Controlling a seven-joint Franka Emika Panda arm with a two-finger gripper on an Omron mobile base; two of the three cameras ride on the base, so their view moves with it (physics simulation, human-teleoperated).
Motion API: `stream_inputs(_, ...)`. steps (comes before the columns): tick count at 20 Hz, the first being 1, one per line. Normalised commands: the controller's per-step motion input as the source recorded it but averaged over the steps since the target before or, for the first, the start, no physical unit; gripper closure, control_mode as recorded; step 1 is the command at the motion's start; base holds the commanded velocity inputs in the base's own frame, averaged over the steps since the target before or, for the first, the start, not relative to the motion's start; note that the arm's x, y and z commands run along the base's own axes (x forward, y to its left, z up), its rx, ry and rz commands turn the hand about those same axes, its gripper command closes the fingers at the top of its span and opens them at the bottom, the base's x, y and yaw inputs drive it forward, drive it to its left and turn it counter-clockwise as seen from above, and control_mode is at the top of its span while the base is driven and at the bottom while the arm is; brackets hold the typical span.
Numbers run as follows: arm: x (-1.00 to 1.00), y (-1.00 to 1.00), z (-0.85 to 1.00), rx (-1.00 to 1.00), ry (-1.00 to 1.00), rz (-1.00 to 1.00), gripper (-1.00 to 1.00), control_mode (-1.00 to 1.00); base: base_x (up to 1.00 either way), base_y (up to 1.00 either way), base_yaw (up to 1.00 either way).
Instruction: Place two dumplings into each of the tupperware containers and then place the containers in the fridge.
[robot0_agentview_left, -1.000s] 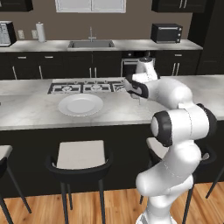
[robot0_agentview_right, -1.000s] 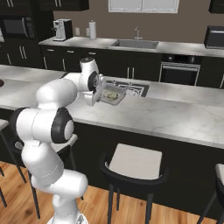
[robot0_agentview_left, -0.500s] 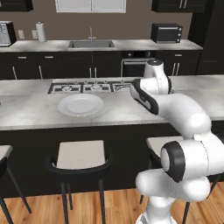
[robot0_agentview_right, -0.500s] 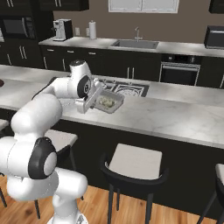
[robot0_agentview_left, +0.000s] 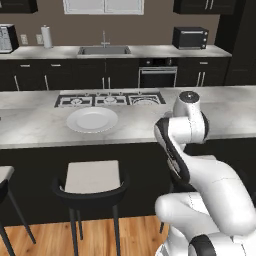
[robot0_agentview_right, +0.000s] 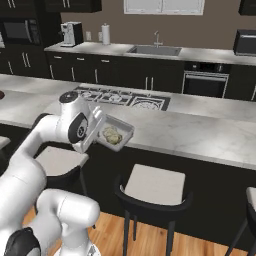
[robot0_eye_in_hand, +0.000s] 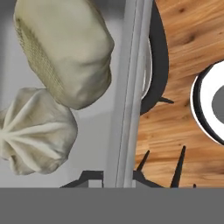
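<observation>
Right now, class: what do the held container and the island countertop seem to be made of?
Container: probably opaque plastic, whitish-grey; the two dumplings show through its open top.
Countertop: looks like polished stone, perhaps marble; pale grey with mottled veining.

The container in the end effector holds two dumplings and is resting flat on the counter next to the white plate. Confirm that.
Not quite. The container does hold two dumplings, and the end effector grips it by the rim. But it is not resting on the counter: the right base view shows it carried in the air, off the counter's front edge above a stool. The white plate sits apart on the counter.
</observation>
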Motion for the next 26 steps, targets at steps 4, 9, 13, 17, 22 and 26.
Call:
stream_inputs(4, -0.82, 0.55, -0.02, -0.01, -0.01, 0.09, 1.0, -1.0, 0.0, 0.0, 0.0)
stream_inputs(9, -0.36, 0.45, -0.03, -0.01, 0.0, 0.13, 1.0, -1.0, 0.0, 0.0, 0.0)
stream_inputs(13, -0.03, 0.01, 0.0, 0.0, 0.0, 0.07, 1.0, -1.0, 0.0, 0.0, 0.0)
stream_inputs(17, -0.09, 0.0, 0.0, 0.0, 0.0, 0.02, 1.0, -1.0, 0.0, 0.0, 0.0)
stream_inputs(22, -0.19, 0.0, 0.0, 0.0, 0.0, 0.01, 1.0, 1.0, -0.11, 0.0, 0.0)
stream_inputs(26, 0.0, 0.0, 0.0, 0.0, 0.0, 0.0, 1.0, 1.0, -0.86, -0.03, -0.01)
